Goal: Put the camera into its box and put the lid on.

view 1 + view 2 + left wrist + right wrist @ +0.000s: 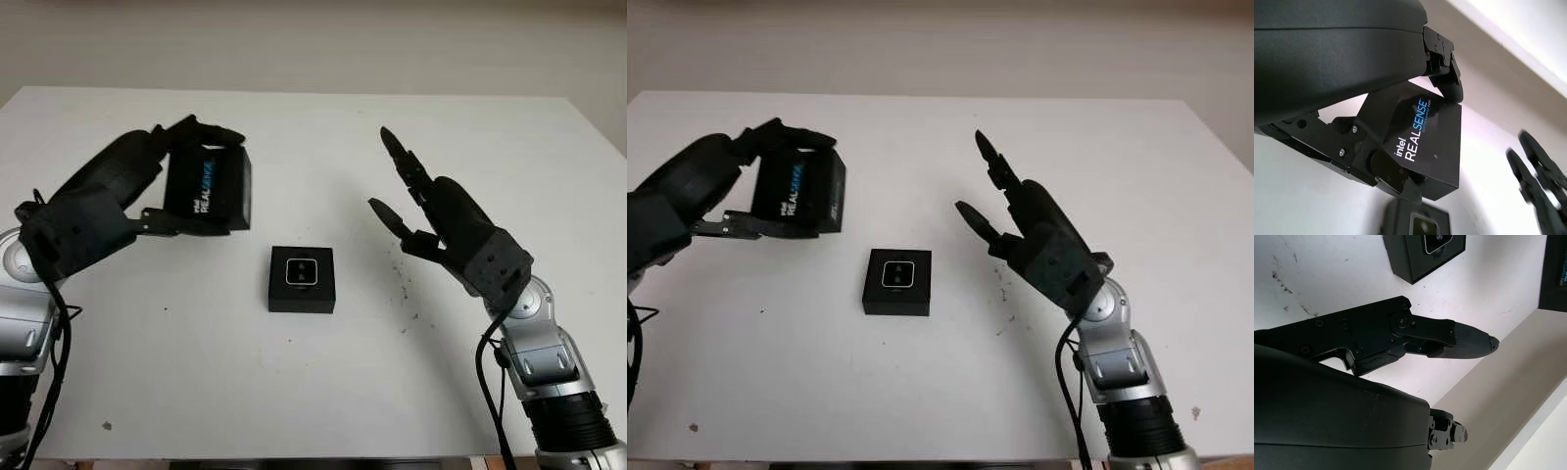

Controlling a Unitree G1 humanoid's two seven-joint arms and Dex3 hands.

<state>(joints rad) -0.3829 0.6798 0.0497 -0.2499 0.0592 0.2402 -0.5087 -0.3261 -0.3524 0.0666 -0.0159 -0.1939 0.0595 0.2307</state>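
Note:
A black box (303, 280) sits on the white table (196, 352) near the middle, with the small silver-faced camera (301, 271) lying inside it. My left hand (186, 176) is raised above the table to the left of the box and is shut on the black lid (209, 189), which bears the words Intel RealSense and is tilted on its edge. The lid (1425, 142) shows close up between the fingers in the left wrist view, above the box (1418, 223). My right hand (402, 196) hovers to the right of the box, open and holding nothing.
Dark specks (402, 284) mark the table just right of the box. The table's back edge meets a pale wall (313, 39).

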